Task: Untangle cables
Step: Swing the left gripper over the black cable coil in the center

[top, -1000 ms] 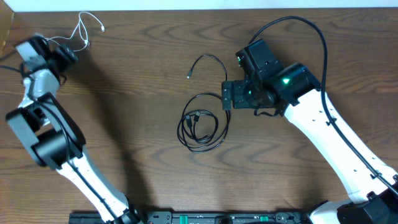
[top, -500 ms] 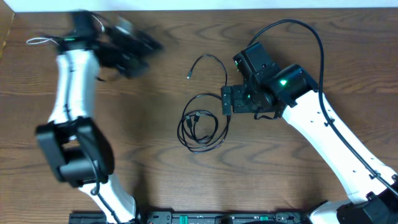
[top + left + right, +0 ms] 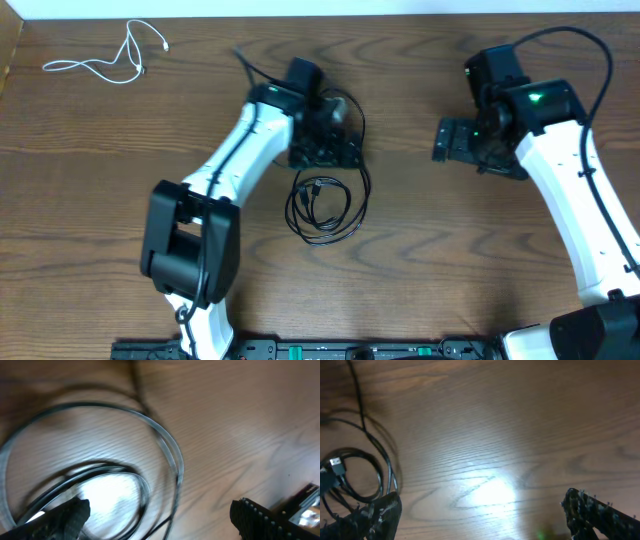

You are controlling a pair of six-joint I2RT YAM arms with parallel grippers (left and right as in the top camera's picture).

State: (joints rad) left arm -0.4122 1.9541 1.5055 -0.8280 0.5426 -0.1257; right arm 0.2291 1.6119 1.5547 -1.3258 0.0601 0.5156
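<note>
Left claw (image 3: 325, 152) now above black cable coil (image 3: 176, 467)

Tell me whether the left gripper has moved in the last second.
Yes: the left gripper swung right, from the white cable's corner to the unmoved black coil mid-table.

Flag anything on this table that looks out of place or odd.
The white cable lies alone at the far left corner of the table, well apart from the black cables looped at the centre. Nothing looks damaged.
</note>
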